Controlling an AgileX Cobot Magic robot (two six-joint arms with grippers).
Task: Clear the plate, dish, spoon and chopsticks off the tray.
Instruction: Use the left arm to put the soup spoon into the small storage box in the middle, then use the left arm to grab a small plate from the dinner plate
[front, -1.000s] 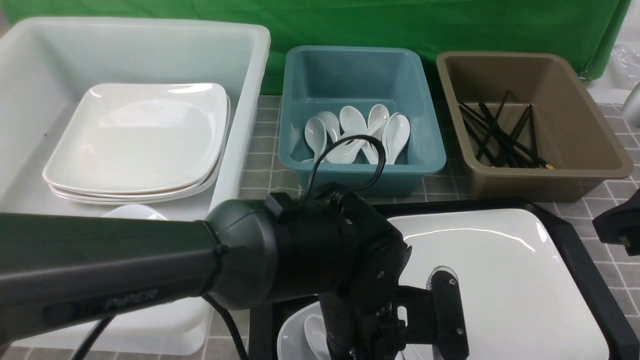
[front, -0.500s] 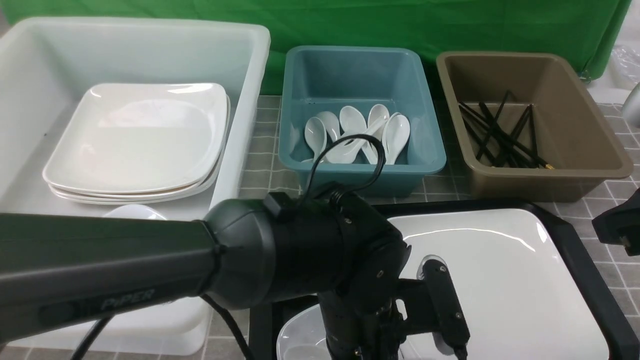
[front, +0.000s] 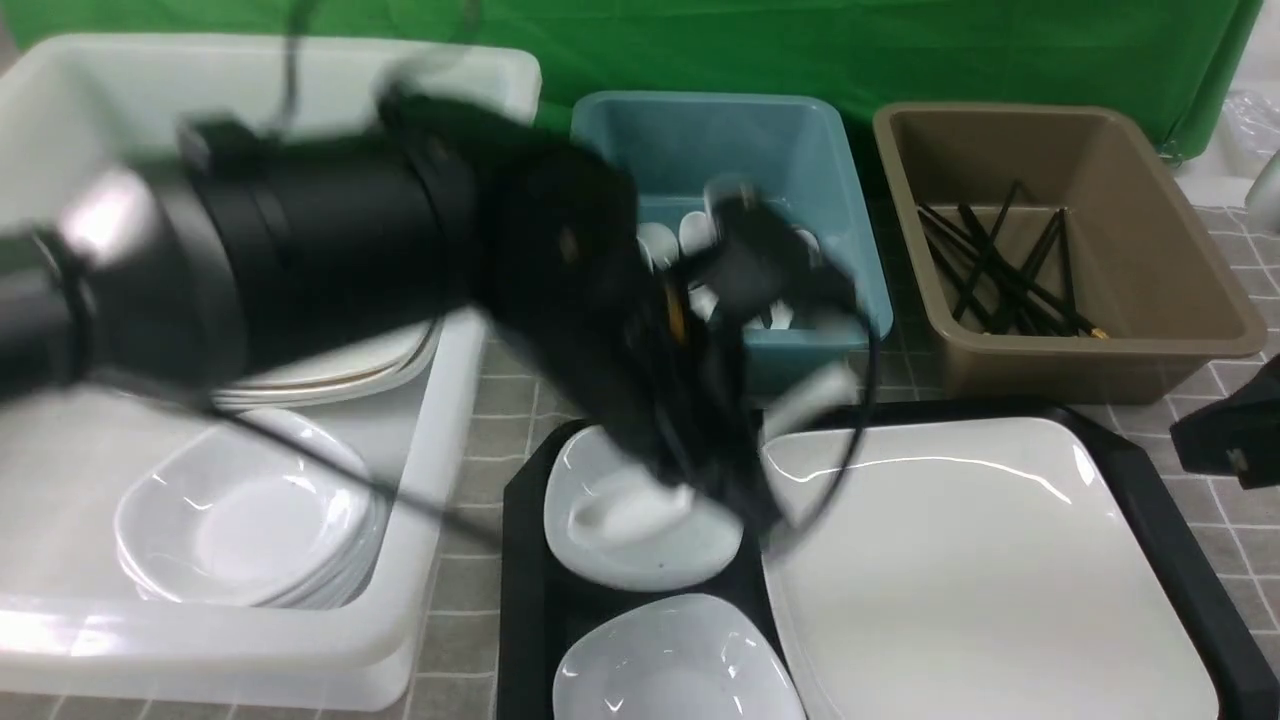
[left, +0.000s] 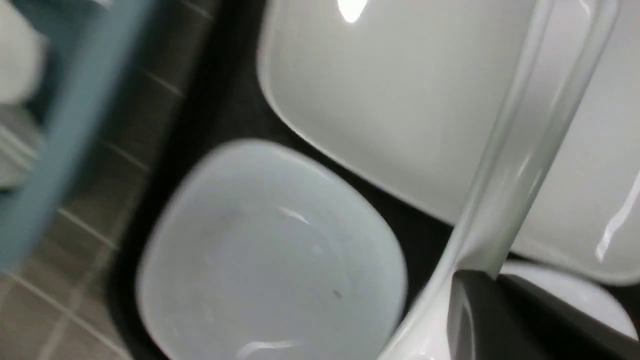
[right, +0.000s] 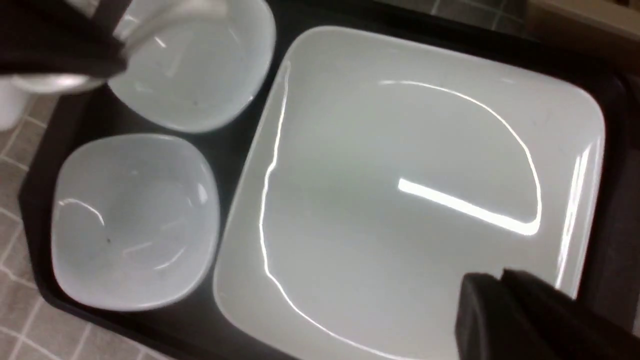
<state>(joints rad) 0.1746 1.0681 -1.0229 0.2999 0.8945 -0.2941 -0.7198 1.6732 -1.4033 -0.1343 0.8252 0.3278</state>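
Nearest on the big black diamond-textured plastic tray (front: 522, 600) sits a small greyish-white rounded-square dish (front: 670, 665), with the large glossy white rounded-square plate (front: 980, 580) to its right. The right gripper (right: 500, 300) hovers there, jaws unreadable. Farther on, the left gripper (left: 450, 320) pinches the small glossy white soup spoon (left: 525, 150) aloft (badly blurred), seemingly mid-carry. Next: release over the far teal plastic bin (front: 760, 150).

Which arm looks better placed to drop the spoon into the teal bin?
Left. The left pincer grips the spoon close to the teal bin; the right pincer hangs by the tray's right edge, farther away.
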